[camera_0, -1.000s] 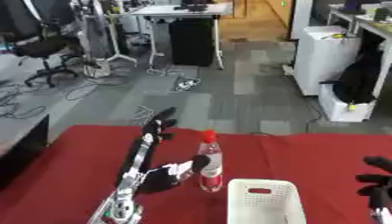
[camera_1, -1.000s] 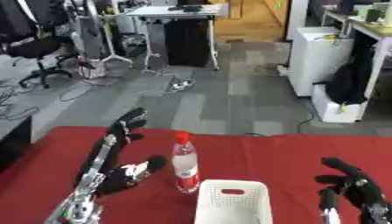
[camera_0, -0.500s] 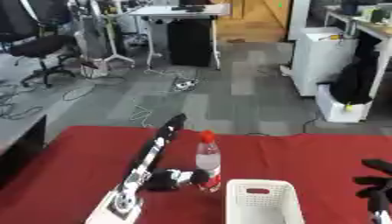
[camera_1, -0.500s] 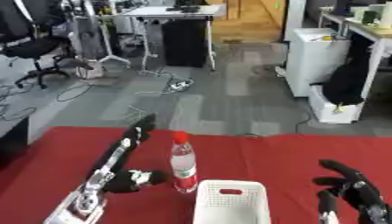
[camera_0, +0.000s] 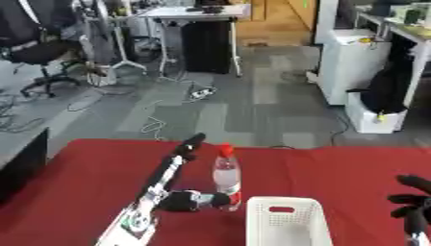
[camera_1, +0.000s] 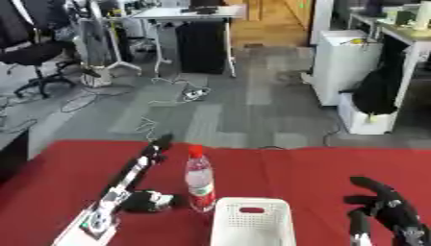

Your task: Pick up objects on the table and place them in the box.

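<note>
Bright, even indoor light falls from above, shadows are faint, and both views look soft and slightly blurred, most at the edges.

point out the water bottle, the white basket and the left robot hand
water bottle (camera_0: pixel 225 175), left eye view, clear body
white basket (camera_1: pixel 247 225), right eye view, back wall
left robot hand (camera_0: pixel 187 201), left eye view, black palm

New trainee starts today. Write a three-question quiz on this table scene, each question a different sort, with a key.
1. True or false: the bottle lies inside the white basket.
2. Which hand is at the bottle's base? A left hand B right hand
3. Fill in: the bottle's cap is ____.

Key: 1 false, it stands upright on the red table beside the basket. 2 A. 3 red.
</note>
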Action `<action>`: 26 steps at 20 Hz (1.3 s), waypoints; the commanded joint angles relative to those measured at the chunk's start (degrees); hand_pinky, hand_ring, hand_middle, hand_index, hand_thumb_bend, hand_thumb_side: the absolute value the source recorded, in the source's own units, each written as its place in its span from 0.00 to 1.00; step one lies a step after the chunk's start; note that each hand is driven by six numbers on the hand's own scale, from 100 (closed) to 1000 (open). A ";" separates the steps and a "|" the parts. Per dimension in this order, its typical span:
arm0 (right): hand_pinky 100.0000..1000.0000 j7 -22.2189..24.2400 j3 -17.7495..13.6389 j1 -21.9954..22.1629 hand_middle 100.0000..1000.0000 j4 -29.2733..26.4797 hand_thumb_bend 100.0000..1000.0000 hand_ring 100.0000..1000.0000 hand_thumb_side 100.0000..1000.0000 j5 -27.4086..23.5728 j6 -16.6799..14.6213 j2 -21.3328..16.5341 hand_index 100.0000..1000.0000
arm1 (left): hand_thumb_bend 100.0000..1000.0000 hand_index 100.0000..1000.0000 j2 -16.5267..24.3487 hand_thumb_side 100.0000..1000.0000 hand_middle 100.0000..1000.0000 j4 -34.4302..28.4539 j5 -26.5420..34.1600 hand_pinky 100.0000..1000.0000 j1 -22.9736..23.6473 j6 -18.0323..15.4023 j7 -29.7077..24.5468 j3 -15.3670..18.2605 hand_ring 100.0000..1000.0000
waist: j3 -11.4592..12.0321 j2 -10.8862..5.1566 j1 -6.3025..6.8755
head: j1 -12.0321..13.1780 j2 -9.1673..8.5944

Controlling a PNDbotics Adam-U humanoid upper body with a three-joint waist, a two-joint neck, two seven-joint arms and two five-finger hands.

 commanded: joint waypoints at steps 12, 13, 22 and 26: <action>0.54 1.34 0.65 -0.97 0.81 -0.46 0.00 0.66 0.44 -1.41 -0.42 -0.26 0.92 | 1.00 0.89 2.48 0.50 0.76 9.95 1.03 0.70 -4.39 -8.56 -0.27 0.55 0.77 | -1.72 -0.51 0.19 | 0.79 0.01; 0.54 1.44 0.71 -1.04 0.81 -0.47 0.00 0.66 0.44 -1.51 -0.46 -0.27 0.92 | 1.00 0.89 2.61 0.50 0.76 10.41 1.23 0.70 -4.62 -9.23 -0.90 0.53 0.78 | -1.92 -0.45 0.20 | 0.83 -0.05; 0.54 2.05 0.92 -1.33 0.81 -0.52 0.00 0.66 0.44 -2.11 -0.67 -0.22 0.93 | 1.00 0.89 3.45 0.50 0.78 12.93 1.46 0.71 -6.36 -11.72 -4.01 0.76 0.78 | -3.15 -0.14 0.25 | 1.11 -0.67; 0.54 2.19 0.96 -1.34 0.81 -0.52 0.00 0.66 0.44 -2.25 -0.69 -0.19 0.93 | 0.99 0.89 3.85 0.50 0.78 13.60 0.92 0.72 -6.94 -11.94 -4.76 0.73 0.78 | -3.49 -0.05 0.35 | 1.29 -1.00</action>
